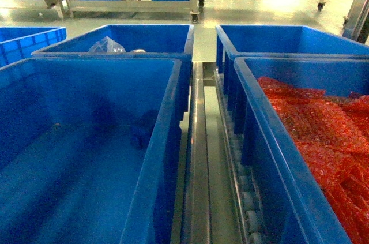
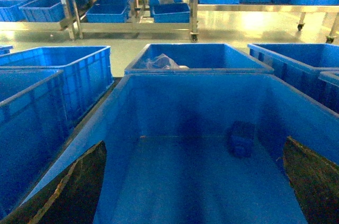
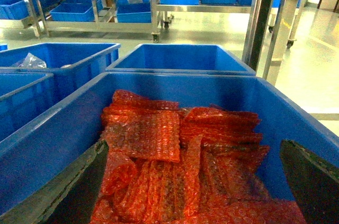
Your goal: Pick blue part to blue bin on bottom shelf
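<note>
1. We reckon we're at the very start, or possibly the very end. The blue part (image 2: 242,138) sits on the floor of the blue bin (image 2: 79,144), lower right of centre in the left wrist view and against the far wall. It also shows as a dark blob (image 1: 142,130) in the head view, left of centre.
2. The left fingers (image 2: 79,181) frame the bottom corners of the left wrist view, spread wide with nothing between them. The right fingers (image 3: 310,181) are the same, parted and empty over the crate of red packets (image 3: 175,150).
3. If the part has yet to be picked, the next move is for the left arm — drop into the bin, centre on the part, then close.
4. Rollers of the bottom shelf (image 1: 245,198) show at lower centre of the head view, between the crates.
</note>
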Available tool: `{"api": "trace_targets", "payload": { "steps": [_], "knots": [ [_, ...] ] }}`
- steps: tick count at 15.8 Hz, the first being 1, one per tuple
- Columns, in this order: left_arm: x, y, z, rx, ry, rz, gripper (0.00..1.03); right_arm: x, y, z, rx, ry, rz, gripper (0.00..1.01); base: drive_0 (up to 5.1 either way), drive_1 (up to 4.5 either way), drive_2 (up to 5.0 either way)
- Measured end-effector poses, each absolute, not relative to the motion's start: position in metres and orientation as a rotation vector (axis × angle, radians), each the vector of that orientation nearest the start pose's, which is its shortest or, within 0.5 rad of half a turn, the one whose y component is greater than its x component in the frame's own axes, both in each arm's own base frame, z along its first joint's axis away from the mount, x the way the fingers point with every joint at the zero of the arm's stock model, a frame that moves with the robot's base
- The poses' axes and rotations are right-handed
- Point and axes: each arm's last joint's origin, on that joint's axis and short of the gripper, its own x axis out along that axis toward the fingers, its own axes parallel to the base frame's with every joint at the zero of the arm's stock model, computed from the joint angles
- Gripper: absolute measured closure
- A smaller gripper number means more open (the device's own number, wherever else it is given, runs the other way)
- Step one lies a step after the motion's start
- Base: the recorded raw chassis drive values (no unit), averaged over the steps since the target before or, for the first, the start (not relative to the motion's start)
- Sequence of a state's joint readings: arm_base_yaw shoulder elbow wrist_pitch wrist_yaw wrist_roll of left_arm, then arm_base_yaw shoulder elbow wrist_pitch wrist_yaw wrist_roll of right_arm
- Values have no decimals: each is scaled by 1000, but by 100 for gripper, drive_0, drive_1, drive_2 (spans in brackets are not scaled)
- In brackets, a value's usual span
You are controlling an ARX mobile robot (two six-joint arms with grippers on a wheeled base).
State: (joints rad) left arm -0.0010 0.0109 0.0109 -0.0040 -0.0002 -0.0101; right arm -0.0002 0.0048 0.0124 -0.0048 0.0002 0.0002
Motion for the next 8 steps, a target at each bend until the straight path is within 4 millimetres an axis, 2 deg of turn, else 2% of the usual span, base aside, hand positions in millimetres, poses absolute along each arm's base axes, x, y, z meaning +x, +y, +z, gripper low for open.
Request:
{"api": "trace_targets", "payload": {
  "steps": [8],
  "knots": [
    [98, 0, 166, -10, 4, -1, 5, 97, 0, 167, 0, -2, 0, 3, 0, 0, 0]
  ]
}}
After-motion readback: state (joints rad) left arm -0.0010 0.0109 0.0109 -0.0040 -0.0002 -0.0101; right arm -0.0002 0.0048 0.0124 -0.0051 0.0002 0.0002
